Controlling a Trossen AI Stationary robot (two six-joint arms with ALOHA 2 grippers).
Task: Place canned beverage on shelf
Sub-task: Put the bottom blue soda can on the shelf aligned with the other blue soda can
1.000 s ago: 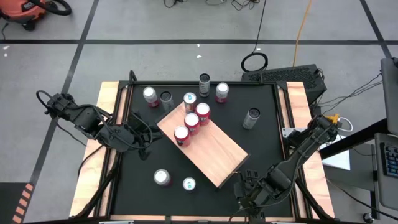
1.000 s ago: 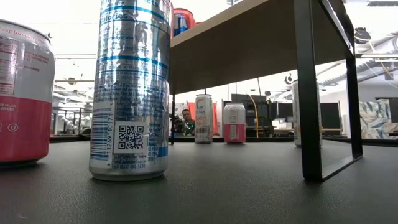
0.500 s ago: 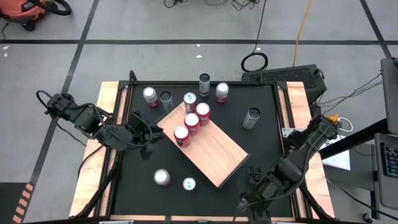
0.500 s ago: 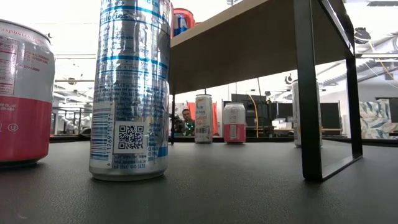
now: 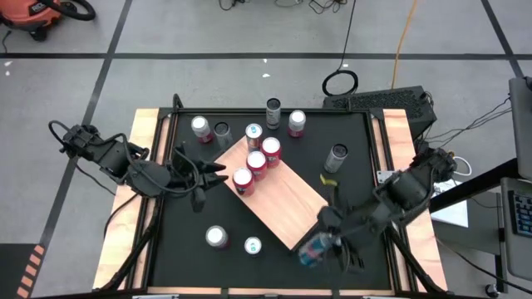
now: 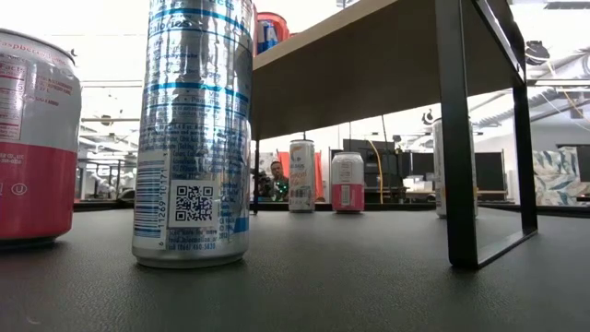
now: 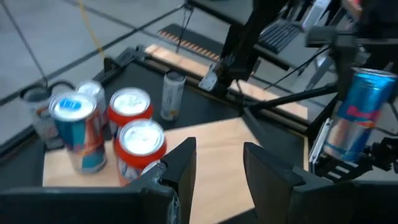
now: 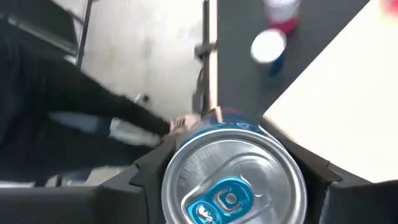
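Note:
The shelf (image 5: pixel 287 203), a pale wood slab on black legs, stands slantwise in the middle of the black table. Several cans (image 5: pixel 256 162) stand on its far-left end. My right gripper (image 5: pixel 316 249) is shut on a blue and silver can (image 7: pixel 356 115) in the air just off the shelf's near-right corner. The can's silver top (image 8: pixel 233 180) fills the right wrist view. My left gripper (image 7: pixel 219 165) hovers open at the shelf's left side, pointing across it, with nothing between its fingers. My right gripper pinches the blue can's round side wall (image 8: pixel 171 186) between its two fingers (image 8: pixel 144 169), one on each opposite side. The fingers come slanting down from the table's near-right. The can is lifted clear of table and shelf, tilted with its top toward my right wrist.
Loose cans stand along the table's far side (image 5: pixel 200 127) (image 5: pixel 297 122), one to the right of the shelf (image 5: pixel 336 156), and two near the front edge (image 5: pixel 216 237) (image 5: pixel 253 246). Wooden strips (image 5: pixel 141 166) edge the table. A person's dark sleeve and hand (image 8: pixel 93 124) show beyond the table.
My right gripper has risen from low over the table's near-right part, carrying the blue can clear of the table and a little toward the shelf's near corner. My left gripper has tipped upward and nosed slightly toward the shelf, still open.

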